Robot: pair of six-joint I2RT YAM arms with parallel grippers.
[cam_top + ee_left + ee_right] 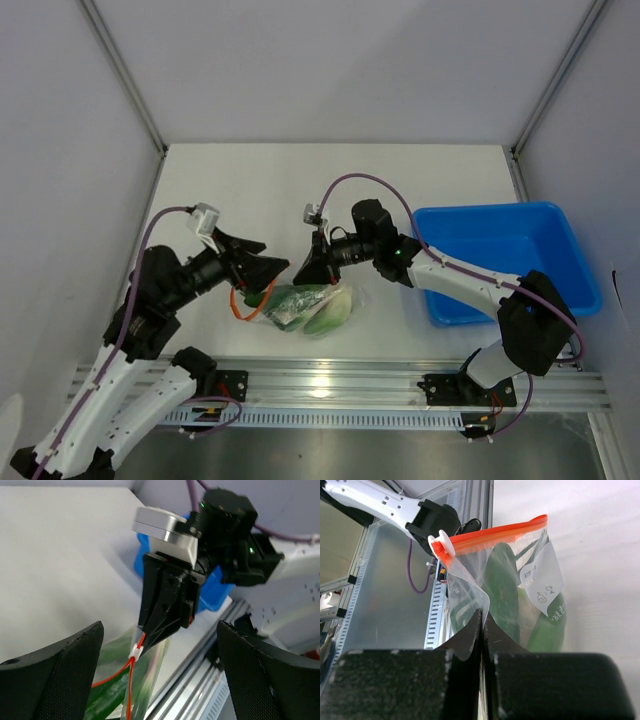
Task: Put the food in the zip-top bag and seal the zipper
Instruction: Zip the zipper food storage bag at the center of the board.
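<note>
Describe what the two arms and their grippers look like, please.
The left arm and right arm have white link shells, black joints and black wedge-shaped jaws with dotted texture. A purple cable loops along each. A green light glows near the right wrist.

Surroundings of my workspace. A blue rectangular bin (500, 245) sits open side up on the white table (300, 190), on my right and close to the table's right edge. An aluminium rail (340, 385) runs along the near table edge. Pale wall panels (340, 60), joined by grey metal struts (125, 75), enclose the sides and back.
</note>
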